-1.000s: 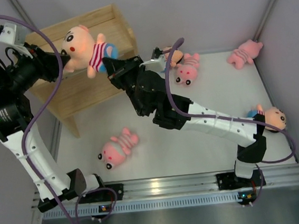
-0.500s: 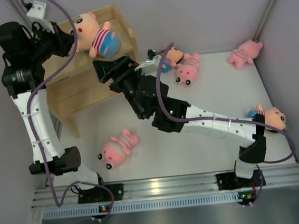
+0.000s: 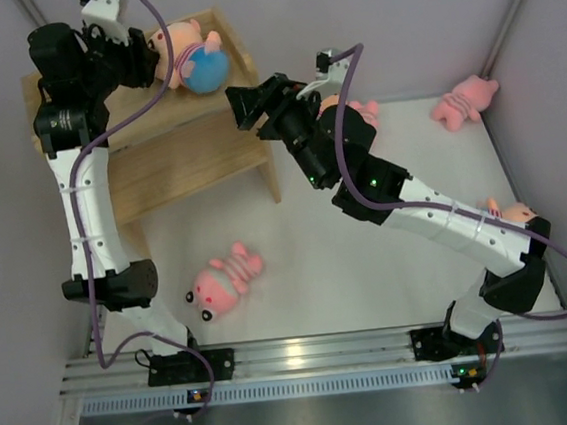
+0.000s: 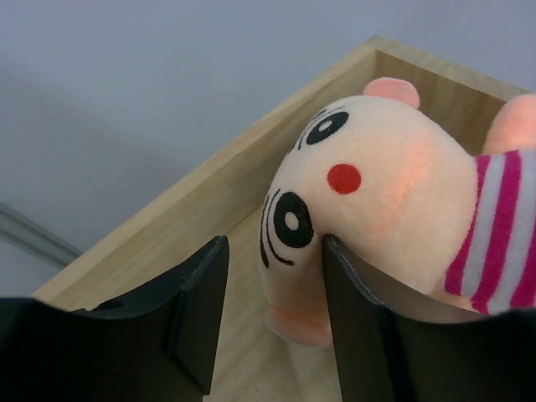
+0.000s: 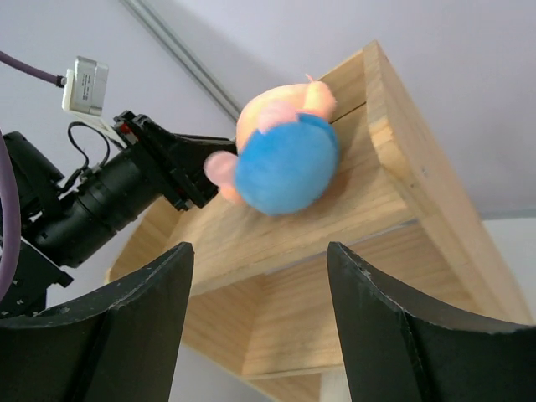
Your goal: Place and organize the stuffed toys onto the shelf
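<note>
Since just one peach doll (image 3: 186, 53) is seen up on the shelf (image 3: 188, 161), the job is judged to be barely started tbh. That doll is laid down rather than sat up, on the top tier toward its right end, with the head left and the blue pants pointed right. Nothing is seen on the lower tier.

The left gripper (image 4: 272, 251) is parked right at the doll's face. Its jaws are held partly apart, the cheek is touched by one finger only, and a strip of wood is visible between the face and the other finger. So the doll is probably released rather than clamped.

The right gripper (image 5: 260, 251) is held wide open with nothing in it, up in the air just right of the shelf's top corner.

Left on the table (image 3: 372, 294):
- one pink pig (image 3: 220, 284), near left
- another pig (image 3: 464, 102), far right
- a third pig (image 3: 363, 114), half hidden behind the right arm (image 3: 435, 223)
- a second doll (image 3: 515, 213), tucked against that arm at the right

A sixth toy can't be made out clearly. Nearly all the placing is reckoned to be left, plus some straightening of the doll.
</note>
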Action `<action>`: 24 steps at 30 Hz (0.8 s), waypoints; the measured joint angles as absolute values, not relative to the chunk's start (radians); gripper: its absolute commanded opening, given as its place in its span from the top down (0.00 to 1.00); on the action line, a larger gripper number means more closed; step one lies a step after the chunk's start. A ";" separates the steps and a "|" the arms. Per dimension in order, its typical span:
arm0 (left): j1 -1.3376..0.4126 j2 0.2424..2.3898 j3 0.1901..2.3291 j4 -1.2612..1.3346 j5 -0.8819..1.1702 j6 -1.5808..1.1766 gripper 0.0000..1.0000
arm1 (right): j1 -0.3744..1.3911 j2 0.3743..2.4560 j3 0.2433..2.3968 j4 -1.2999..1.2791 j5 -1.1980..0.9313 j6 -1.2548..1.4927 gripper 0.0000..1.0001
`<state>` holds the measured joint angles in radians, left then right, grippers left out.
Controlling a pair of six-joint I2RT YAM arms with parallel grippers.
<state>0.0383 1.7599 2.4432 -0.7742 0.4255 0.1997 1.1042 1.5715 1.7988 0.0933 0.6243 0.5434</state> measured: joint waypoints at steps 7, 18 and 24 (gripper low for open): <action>-0.027 1.789 2.447 -0.686 0.142 0.217 0.30 | 1.063 1.564 1.794 0.046 0.533 0.475 0.34; -0.043 1.742 2.383 -0.642 0.089 0.251 0.15 | 0.978 1.409 1.666 -0.050 0.489 0.418 0.34; -0.044 1.637 2.273 -0.648 0.147 0.278 0.14 | 0.975 1.385 1.663 -0.054 0.443 0.410 0.34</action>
